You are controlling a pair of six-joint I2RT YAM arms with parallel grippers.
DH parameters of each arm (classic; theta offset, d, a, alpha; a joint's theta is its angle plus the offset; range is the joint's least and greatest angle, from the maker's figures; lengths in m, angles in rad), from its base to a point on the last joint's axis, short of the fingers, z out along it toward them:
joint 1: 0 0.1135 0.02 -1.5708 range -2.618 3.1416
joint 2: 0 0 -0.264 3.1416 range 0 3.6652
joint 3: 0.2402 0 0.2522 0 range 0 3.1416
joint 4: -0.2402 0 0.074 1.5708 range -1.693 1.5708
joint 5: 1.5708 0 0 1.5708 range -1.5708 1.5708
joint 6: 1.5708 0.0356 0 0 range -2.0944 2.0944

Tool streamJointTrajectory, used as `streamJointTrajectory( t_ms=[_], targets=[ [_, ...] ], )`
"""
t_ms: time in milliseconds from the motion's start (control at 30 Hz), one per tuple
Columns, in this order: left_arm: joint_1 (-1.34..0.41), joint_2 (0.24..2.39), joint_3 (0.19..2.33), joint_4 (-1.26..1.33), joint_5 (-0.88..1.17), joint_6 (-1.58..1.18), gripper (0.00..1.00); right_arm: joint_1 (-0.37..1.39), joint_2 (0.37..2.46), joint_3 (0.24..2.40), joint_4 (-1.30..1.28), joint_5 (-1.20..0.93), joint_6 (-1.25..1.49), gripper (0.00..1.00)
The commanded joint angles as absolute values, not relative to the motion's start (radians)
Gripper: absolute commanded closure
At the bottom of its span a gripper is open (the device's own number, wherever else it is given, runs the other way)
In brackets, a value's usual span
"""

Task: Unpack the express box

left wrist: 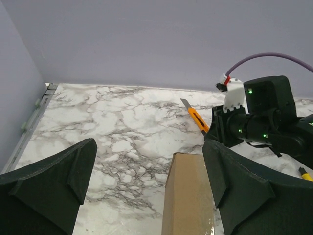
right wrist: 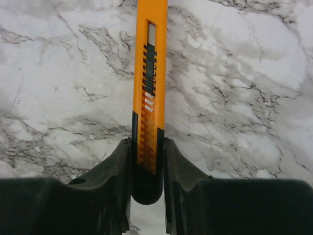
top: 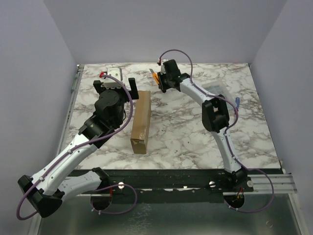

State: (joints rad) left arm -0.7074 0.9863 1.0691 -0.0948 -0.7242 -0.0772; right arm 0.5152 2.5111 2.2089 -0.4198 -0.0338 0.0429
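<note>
The express box (top: 141,120), plain brown cardboard, stands on its long edge left of the table's middle. In the left wrist view its far end (left wrist: 188,196) shows between my fingers, close to the right one. My left gripper (top: 115,84) hovers open by the box's far end, touching nothing (left wrist: 146,147). An orange utility knife (right wrist: 149,88) is held over the marble at the back (top: 154,76), blade pointing away (left wrist: 198,119). My right gripper (right wrist: 147,144) is shut on the knife's black rear end (top: 164,81).
A clear plastic item (top: 215,89) lies at the back right, partly under the right arm, with a small pen-like object (top: 237,102) beside it. Purple walls close in the back and sides. A metal rail (top: 73,83) runs along the left edge.
</note>
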Motion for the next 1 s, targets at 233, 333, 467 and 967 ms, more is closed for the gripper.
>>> streamJointTrajectory(
  t_ms=[233,333,467,967],
  targets=[
    [-0.680,0.974,1.059,-0.053,-0.711,-0.097,0.01,0.517,2.119,1.872,-0.325,0.056,0.101,0.99],
    [-0.676,0.975,1.054,-0.052,-0.687,-0.109,0.01,0.517,1.998,1.708,-0.293,0.069,0.122,0.99],
    [-0.674,0.983,1.051,-0.053,-0.661,-0.120,0.01,0.517,1.830,1.488,-0.255,0.098,0.146,0.99],
    [-0.649,1.026,1.152,-0.173,-0.276,-0.347,0.01,0.517,1.128,0.919,-0.206,0.207,0.230,0.99]
  ],
)
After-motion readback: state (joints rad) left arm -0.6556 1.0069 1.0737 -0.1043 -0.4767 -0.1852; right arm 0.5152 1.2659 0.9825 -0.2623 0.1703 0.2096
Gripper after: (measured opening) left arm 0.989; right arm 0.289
